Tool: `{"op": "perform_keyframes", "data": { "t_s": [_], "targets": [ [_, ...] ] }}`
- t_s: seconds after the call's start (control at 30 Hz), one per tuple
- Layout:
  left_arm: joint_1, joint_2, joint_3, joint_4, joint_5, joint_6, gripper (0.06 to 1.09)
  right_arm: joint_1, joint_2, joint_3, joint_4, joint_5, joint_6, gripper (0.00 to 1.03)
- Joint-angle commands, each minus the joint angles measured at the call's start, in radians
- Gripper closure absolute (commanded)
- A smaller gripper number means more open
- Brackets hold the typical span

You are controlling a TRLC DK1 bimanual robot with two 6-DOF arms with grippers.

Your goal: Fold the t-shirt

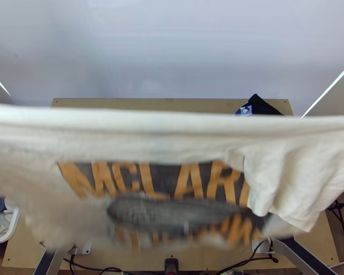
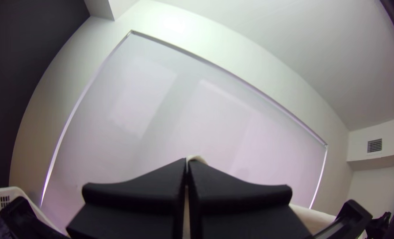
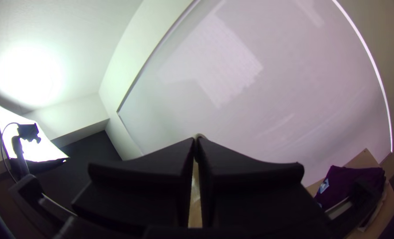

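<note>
In the top view the white t-shirt [image 1: 190,137] hangs high above the table, stretched across the whole width, its dark and orange print facing the camera and its lower part blurred. A loose fold hangs at the right of the print. In the left wrist view my left gripper [image 2: 187,163] is shut on a bit of the white t-shirt [image 2: 197,159]. My right gripper [image 3: 196,140] in the right wrist view is likewise shut on the shirt's cloth [image 3: 199,135]. Which part of the shirt each one holds, I cannot tell.
Dark folded cloth [image 1: 263,106] lies at the table's far right corner. A white basket [image 1: 11,228] with clothes stands left of the table [image 1: 126,103]. Black cables run along the near edge between the arm bases.
</note>
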Motion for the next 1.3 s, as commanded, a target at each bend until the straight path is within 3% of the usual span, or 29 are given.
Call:
{"op": "perform_keyframes", "data": {
  "t_s": [0.0, 0.1, 0.23, 0.43, 0.63, 0.83, 1.03, 1.27],
  "targets": [
    [-0.027, -0.125, -0.273, -0.099, 0.055, 0.007, 1.05, -0.008, -0.101, -0.293, -0.037, 0.002, -0.001, 1.0],
    [-0.038, -0.21, -0.553, -0.131, 0.096, 0.019, 1.05, -0.014, -0.21, -0.632, 0.015, 0.002, -0.007, 1.0],
    [-0.066, -0.349, -0.928, -0.122, 0.102, 0.12, 1.05, -0.014, -0.33, -1.044, 0.093, 0.002, 0.002, 1.0],
    [-0.072, -0.365, -1.198, -0.037, 0.102, 0.175, 1.05, -0.016, -0.402, -1.371, 0.19, 0.01, -0.002, 1.0],
    [-0.066, -0.181, -1.264, 0.183, 0.101, 0.194, 1.05, -0.016, -0.316, -1.458, 0.325, 0.03, -0.032, 1.0],
    [-0.05, 0.141, -1.215, 0.415, 0.091, 0.194, 1.05, 0.018, -0.064, -1.458, 0.572, 0.051, -0.025, 1.0],
    [-0.054, 0.524, -1.017, 0.452, 0.059, 0.192, 1.05, 0.039, 0.299, -1.337, 0.74, 0.07, -0.024, 1.0],
    [-0.044, 0.866, -0.816, 0.518, 0.027, 0.217, 1.05, 0.035, 0.62, -1.118, 0.768, 0.071, -0.035, 1.0]
  ]
}}
